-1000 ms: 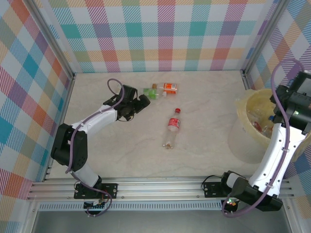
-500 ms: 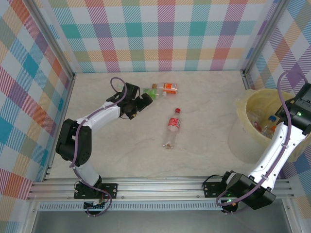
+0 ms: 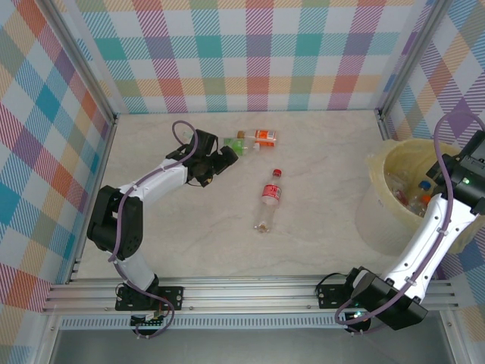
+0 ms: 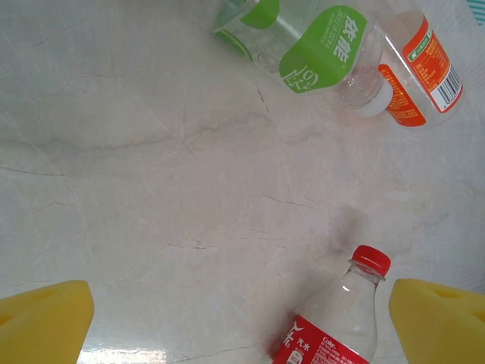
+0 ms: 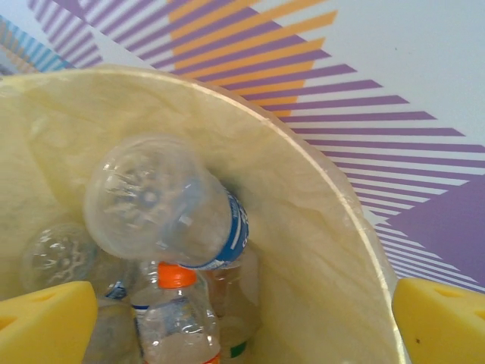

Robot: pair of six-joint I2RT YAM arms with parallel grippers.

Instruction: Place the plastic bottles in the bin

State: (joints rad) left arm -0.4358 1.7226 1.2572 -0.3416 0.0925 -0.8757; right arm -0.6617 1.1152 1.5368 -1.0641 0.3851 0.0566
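Since a second ago the right arm (image 3: 428, 227) has shifted toward the right side of the bin (image 3: 379, 220). The right gripper (image 5: 242, 318) hangs over it, spread wide and empty. Inside lie a blue-label bottle (image 5: 167, 205) and an orange-capped bottle (image 5: 176, 303). On the table (image 3: 326, 227) lie a red-label bottle (image 3: 270, 199), a green-label bottle (image 3: 236, 144) and an orange-label bottle (image 3: 264, 137). The left gripper (image 4: 242, 311), wide open and empty, hovers near the green-label bottle.

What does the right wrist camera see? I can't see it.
A clear plastic bottle with a blue label lies tilted inside the big round pale yellow bin, over an orange-capped clear bottle. The right hand hangs open above them.
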